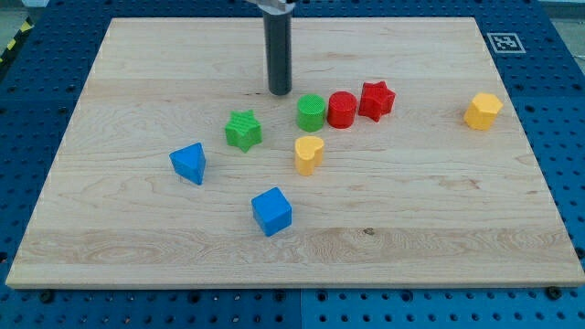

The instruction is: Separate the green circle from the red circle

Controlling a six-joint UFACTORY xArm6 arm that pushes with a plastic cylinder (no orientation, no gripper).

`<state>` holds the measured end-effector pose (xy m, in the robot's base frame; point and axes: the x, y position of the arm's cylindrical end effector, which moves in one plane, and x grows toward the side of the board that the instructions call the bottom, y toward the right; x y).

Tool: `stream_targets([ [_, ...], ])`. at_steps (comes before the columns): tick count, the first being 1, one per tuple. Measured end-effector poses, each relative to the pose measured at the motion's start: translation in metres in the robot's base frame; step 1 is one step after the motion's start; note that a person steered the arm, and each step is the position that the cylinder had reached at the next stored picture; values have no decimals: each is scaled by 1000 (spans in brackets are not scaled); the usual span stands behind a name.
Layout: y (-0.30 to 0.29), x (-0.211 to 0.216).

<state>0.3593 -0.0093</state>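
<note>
The green circle (311, 112) sits near the board's middle, touching the red circle (342, 109) on its right. A red star (376, 100) touches the red circle's right side. My tip (280, 91) stands on the board just up and left of the green circle, a small gap apart from it.
A green star (243, 130) lies left of the green circle. A yellow heart (309, 154) lies below it. A blue triangle-like block (189, 163) and a blue cube (271, 211) lie lower left. A yellow hexagon (483, 111) is at the right. The wooden board (137, 238) is edged by blue pegboard.
</note>
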Motion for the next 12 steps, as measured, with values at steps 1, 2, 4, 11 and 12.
stream_targets([
  [1, 18, 20],
  [2, 24, 39],
  [4, 32, 58],
  [11, 130, 108],
  [12, 124, 131],
])
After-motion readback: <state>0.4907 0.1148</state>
